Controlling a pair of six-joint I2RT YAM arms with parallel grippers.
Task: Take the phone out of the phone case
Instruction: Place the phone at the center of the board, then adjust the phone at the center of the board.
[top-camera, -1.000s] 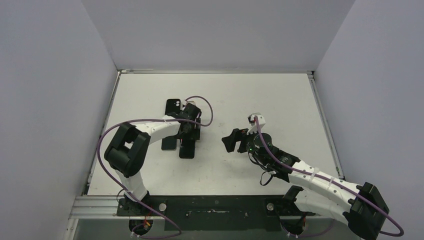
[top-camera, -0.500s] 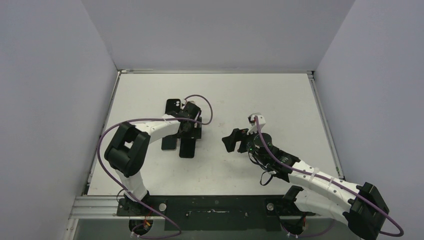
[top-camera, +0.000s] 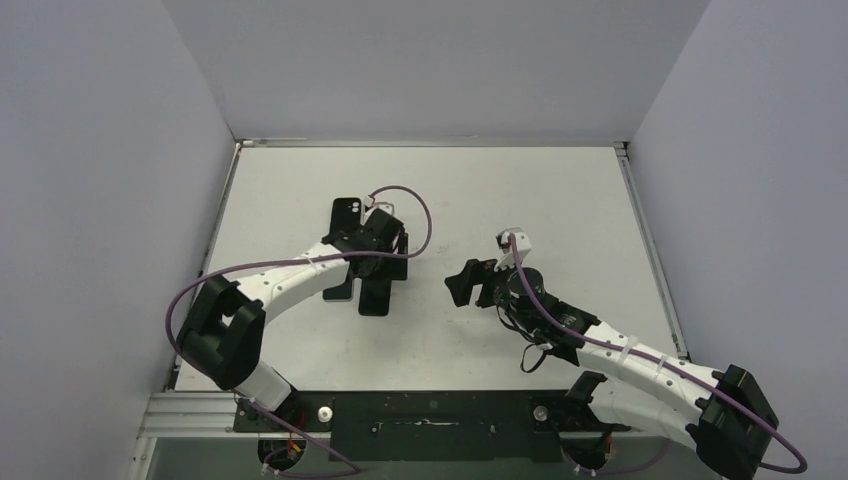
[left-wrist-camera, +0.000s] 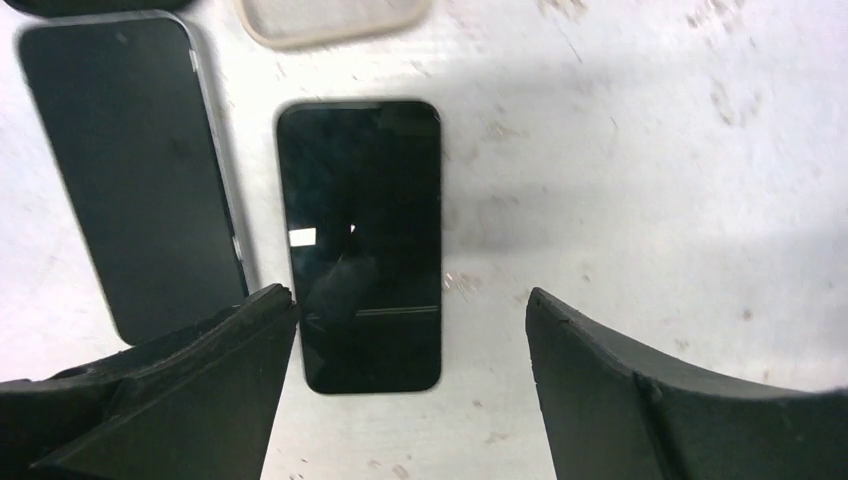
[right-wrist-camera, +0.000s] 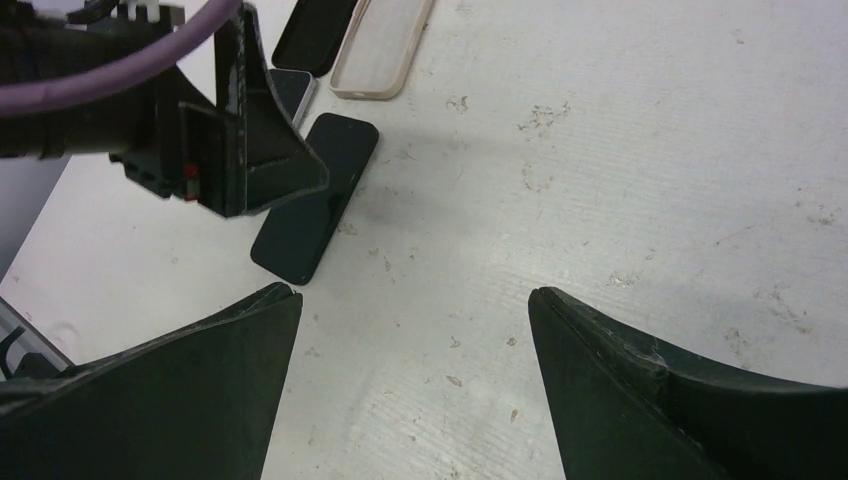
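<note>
- In the overhead view we are seeing the whole white table (top-camera: 560, 200) and both arms. The wrist views are showing only scuffed patches of it.
- The left arm (top-camera: 290, 270) is reaching toward the middle of the table, and from above it is hiding part of the cluster of flat things there.
- The left gripper (left-wrist-camera: 410, 300) is hanging over that cluster with its fingers spread wide and gripping nothing. Its own camera is not telling us how far above the table it is.
- The right gripper (right-wrist-camera: 415, 295) is sitting well apart to the right, fingers equally wide and empty, over bare table.
- The phone (left-wrist-camera: 360, 245) is lying flat and screen up on the table, out of any case, with its near end between the left fingers.
- Just beside it a dark slab (left-wrist-camera: 125, 170) with a silver edge is lying. We cannot tell whether it is a phone or a case.
- The beige phone case (right-wrist-camera: 382, 45) is lying empty just beyond them. Both wrist views are cutting it off, and from above we are hardly making it out.
- A black piece with a camera cutout (top-camera: 347, 215) is showing clearly only from above.
</note>
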